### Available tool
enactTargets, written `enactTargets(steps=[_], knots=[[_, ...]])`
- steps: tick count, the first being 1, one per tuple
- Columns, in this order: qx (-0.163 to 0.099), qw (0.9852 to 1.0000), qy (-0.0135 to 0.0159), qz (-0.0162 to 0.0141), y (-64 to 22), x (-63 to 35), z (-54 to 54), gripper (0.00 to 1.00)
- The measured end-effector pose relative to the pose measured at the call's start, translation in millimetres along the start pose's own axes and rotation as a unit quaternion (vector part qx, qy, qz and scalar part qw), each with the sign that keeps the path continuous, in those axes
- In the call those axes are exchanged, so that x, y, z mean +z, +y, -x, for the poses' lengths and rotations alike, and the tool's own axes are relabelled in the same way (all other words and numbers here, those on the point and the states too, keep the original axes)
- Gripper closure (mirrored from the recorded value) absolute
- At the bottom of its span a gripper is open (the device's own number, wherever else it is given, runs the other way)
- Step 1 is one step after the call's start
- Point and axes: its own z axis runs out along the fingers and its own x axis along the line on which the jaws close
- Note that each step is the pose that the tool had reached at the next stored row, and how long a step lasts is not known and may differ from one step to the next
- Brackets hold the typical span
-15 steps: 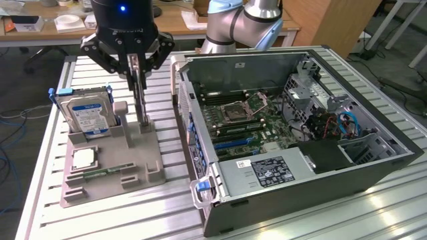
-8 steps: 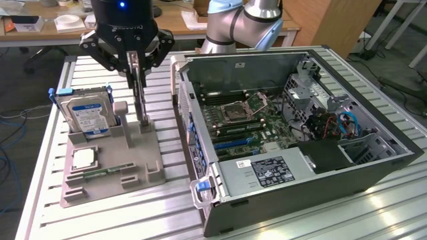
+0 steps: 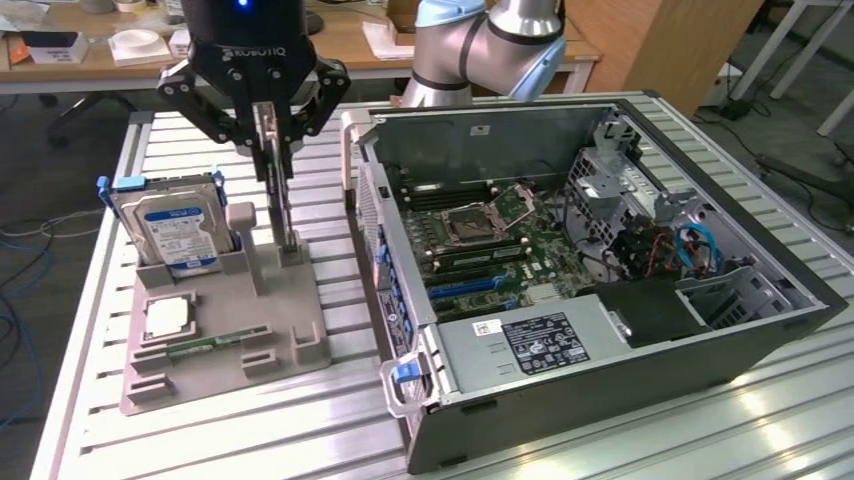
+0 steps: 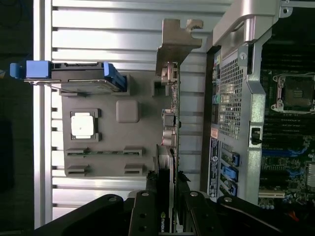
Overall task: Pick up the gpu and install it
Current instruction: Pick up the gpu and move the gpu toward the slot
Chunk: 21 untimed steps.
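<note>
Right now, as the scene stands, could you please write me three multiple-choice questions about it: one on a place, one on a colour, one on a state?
1. Where is the gpu?
A. held up in the gripper
B. on the floor
C. flat on the table

2. What colour is the hard drive label?
A. red
B. blue and white
C. yellow

3. How is the computer case?
A. shut by a panel
B. open, motherboard visible
C. turned upside down

Answers: 1 A, its lower edge is clear of the holder; 2 B, the label is blue with white; 3 B, the inside lies in plain view.
</note>
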Motion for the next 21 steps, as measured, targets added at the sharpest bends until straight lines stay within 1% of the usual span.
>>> enactTargets(steps=[1, 7, 14, 21], knots=[[0.000, 1.0000, 0.0000, -0.0011, -0.1, 0.0, 0.0, 0.74], [0.000, 1.0000, 0.0000, -0.0011, 0.0, 0.0, 0.2, 0.74], [0.000, 1.0000, 0.0000, -0.0011, 0.0, -0.5, 4.2, 0.74], [0.000, 1.0000, 0.0001, -0.0012, 0.0, -7.3, 4.3, 0.74]])
